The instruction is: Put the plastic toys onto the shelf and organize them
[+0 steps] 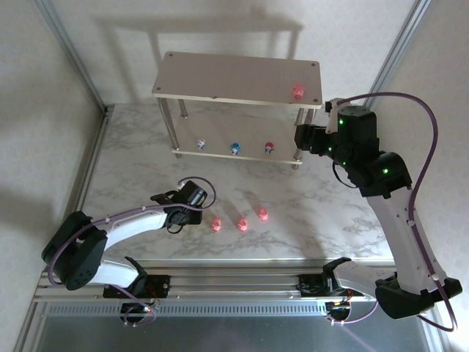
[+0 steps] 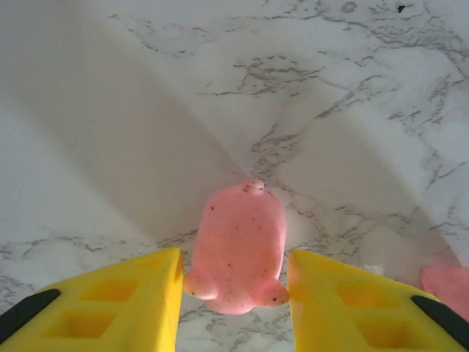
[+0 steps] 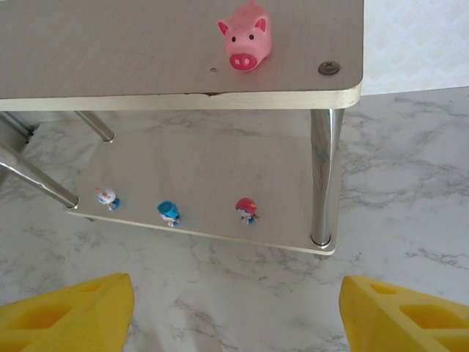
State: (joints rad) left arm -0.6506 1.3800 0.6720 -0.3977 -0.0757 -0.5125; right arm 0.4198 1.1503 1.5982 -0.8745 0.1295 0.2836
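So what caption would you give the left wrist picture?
Left gripper straddling a pink pig toy on the marble table.

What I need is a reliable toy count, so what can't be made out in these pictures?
Left wrist: a second pink toy is cut off by the right edge.
Left wrist: whether the left gripper's yellow fingers touch the pink plastic pig; the bottom edge crops them.
Top external: the three tiny colourful figurines on the beige shelf's lower board are too small for detail.

Four pink pigs; three colourful figurines; one shelf.
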